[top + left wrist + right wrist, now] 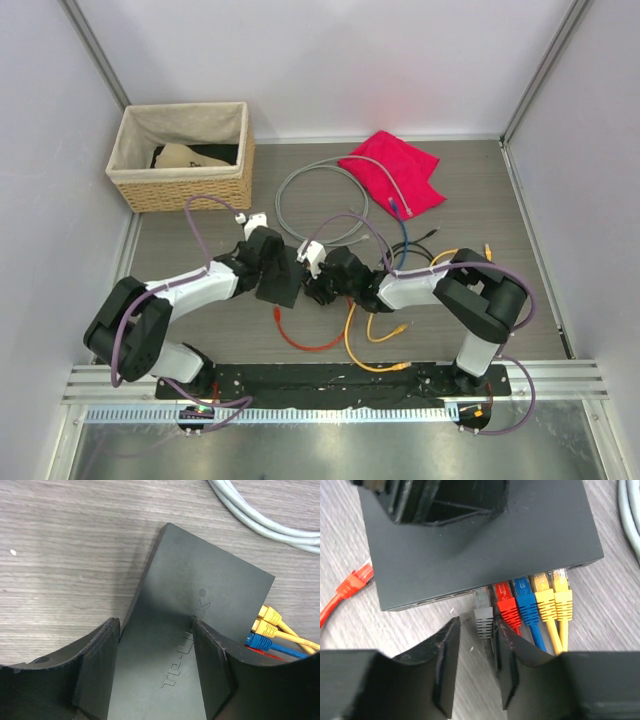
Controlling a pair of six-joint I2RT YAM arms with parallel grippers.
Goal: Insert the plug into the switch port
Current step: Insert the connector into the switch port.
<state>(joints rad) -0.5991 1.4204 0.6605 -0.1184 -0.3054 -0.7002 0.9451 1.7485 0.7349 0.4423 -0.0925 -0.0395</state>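
With the switch (210, 575) mid-table under the left gripper (156, 630), grip or mere press unclear, back the parted right gripper (477, 630) straight off the grey plug (483, 616) sitting in its port, without tugging.

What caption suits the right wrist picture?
Open right gripper straddling grey plug at dark grey flat switch, beside coloured plugs.

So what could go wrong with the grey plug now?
1. The grey plug sits at the switch port, but I cannot tell if it has clicked in. The right gripper is open around it, so it might slip out.
2. One of its fingers is very close to the red plug. Pulling back could snag it.
3. The left gripper looks open over the switch, so the switch could slide.
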